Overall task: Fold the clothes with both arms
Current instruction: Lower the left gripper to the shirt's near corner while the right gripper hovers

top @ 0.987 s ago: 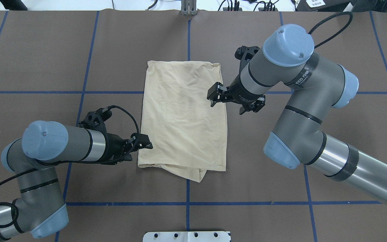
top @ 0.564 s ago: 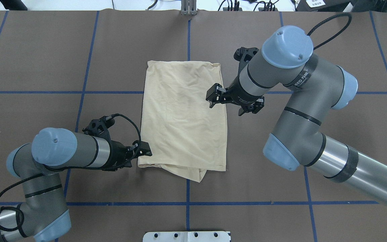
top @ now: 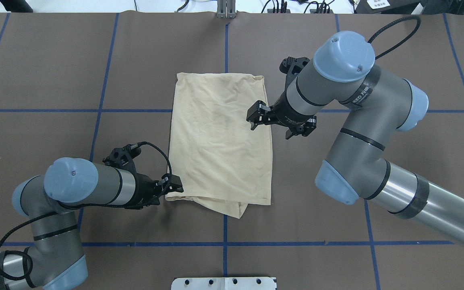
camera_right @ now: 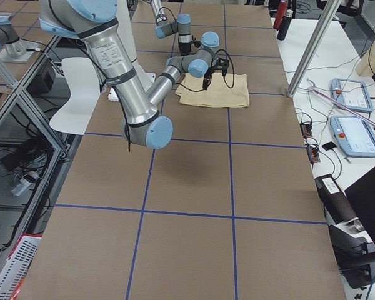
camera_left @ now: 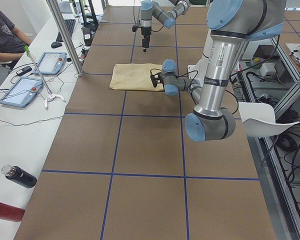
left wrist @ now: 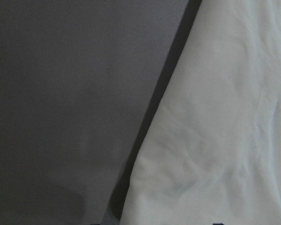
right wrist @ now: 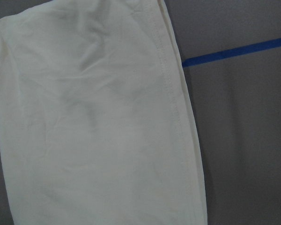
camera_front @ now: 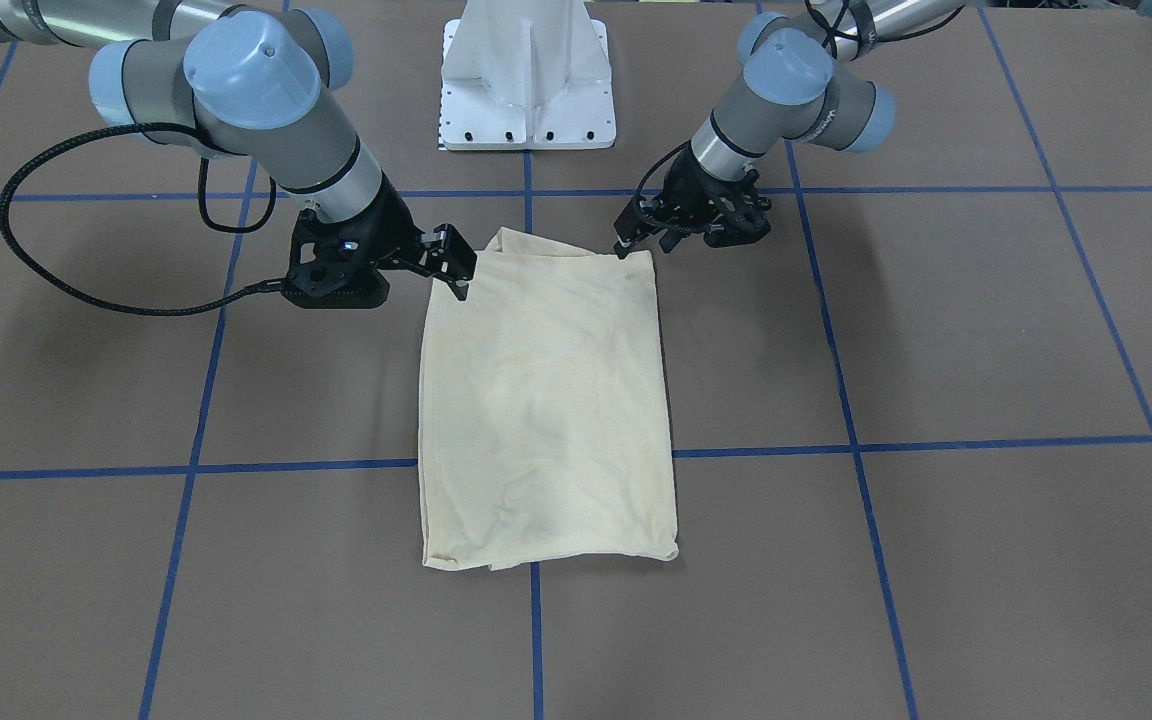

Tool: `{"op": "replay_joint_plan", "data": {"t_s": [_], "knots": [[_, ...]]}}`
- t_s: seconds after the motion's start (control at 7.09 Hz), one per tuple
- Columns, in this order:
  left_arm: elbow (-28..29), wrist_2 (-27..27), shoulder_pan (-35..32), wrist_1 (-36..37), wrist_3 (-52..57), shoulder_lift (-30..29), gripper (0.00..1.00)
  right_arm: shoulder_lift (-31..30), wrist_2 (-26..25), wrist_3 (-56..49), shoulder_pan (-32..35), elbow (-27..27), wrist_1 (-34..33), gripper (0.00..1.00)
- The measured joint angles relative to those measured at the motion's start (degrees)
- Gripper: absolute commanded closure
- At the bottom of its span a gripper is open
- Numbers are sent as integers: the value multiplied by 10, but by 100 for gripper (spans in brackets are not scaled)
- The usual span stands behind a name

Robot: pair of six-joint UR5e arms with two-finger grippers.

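The clothes, one pale cream-yellow shirt [top: 220, 137], lie folded into a flat rectangle at the table's middle, print hidden. A loose flap sticks out at the shirt's near edge [top: 232, 207]. My left gripper [top: 173, 185] sits low at the shirt's near-left corner, jaws open around nothing; its wrist view holds only the shirt's edge [left wrist: 225, 117] and table. My right gripper [top: 254, 118] hovers open over the shirt's right edge, and its wrist camera looks down on the hem [right wrist: 168, 84]. In the front-facing view the left gripper [camera_front: 626, 240] and right gripper [camera_front: 456, 268] flank the shirt's [camera_front: 546, 400] far corners.
Brown table cover with blue tape grid lines [top: 226, 243]. White pedestal base [camera_front: 526, 75] stands behind the shirt. On a side bench are tablets [camera_left: 27, 87], bottles [camera_left: 20, 176] and a metal pole [camera_left: 65, 37]; a person [camera_left: 5, 35] sits there.
My left gripper slid along the shirt's left edge toward the robot, down to the near-left corner. The right gripper stayed almost where it was. The shirt has not moved.
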Motion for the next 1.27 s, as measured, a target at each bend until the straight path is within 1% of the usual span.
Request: {"op": "replay_joint_plan", "data": {"t_s": [0.42,1.27], "knots": [[4,0,1,38,7,-17,16,1,0,0,0,-1,0,0],[12,0,0,42,8,-20,17,1,2,-1,0,0,0,0]]}}
